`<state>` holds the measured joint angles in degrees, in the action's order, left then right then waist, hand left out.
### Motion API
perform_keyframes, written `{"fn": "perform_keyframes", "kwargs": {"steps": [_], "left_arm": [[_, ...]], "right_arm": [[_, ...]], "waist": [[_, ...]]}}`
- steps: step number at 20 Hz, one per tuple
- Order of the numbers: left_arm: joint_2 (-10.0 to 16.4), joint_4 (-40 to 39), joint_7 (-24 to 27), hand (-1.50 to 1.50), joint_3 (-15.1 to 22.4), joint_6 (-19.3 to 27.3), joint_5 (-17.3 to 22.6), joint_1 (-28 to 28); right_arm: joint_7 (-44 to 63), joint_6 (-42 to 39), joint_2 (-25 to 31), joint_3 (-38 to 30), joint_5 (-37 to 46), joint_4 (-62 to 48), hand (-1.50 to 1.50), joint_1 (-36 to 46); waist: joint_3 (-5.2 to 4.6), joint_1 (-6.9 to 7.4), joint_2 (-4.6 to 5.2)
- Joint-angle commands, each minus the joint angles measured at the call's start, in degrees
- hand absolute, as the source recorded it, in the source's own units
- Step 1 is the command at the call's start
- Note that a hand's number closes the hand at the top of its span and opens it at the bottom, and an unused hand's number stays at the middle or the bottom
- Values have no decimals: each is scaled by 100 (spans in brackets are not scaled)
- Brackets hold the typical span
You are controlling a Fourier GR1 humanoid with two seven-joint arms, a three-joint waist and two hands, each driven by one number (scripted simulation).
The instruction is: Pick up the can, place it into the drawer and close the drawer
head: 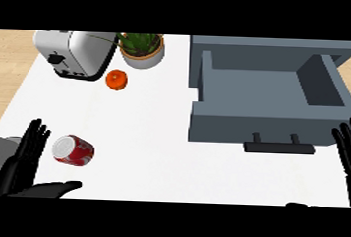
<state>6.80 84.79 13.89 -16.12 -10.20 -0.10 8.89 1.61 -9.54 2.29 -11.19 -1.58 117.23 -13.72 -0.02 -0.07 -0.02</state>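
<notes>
Down at the near edge, the left robot hand [21, 164] is spread wide, fingers straight, thumb swung out low, holding nothing. Just beside those fingers, on their inner side, sits the red and white metal can [74, 150] on the white table [155, 159], its pale round end turned toward the view. Upright or tipped? I cannot tell. By its look it is light, stiff and smooth, so it is likely slippery and ready to roll. My call is to wrap it around the middle of the curved wall, thumb opposite the fingers, not at the ends.

Across at the other edge, the right robot hand [348, 148] rests open, fingers up. Just inward of it is the dark bar handle [279, 147], and beyond that the grey-blue drawer [265, 126], pulled out and waiting. Well ahead of the left robot hand are a round orange fruit [117, 80], then a silver toaster [72, 53] and a potted green plant [142, 49].
</notes>
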Motion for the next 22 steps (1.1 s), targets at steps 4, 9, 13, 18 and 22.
{"fn": "perform_keyframes", "kwargs": {"steps": [4,9,13,18,22], "left_arm": [[325,-1241,504,-150,-247,-63,-35,-587],[287,-2102,1462,-150,-234,-160,-216,-395],[162,-1427,958,-150,-212,-112,12,-85],[423,-1820,728,-150,-338,-153,187,-492],[794,-3208,1714,-150,-507,-341,98,-1013]], "right_arm": [[130,76,-144,113,144,173,-150,36],[110,-170,141,-266,-234,-119,-150,260],[84,29,-219,226,199,606,-150,-464],[-140,-303,-121,-206,-123,380,-150,-479],[-100,-340,-119,-167,-141,156,-150,-215]], "waist": [[1,-10,2],[0,-5,5],[2,-2,-6],[3,-7,-4],[1,-15,1]]}}
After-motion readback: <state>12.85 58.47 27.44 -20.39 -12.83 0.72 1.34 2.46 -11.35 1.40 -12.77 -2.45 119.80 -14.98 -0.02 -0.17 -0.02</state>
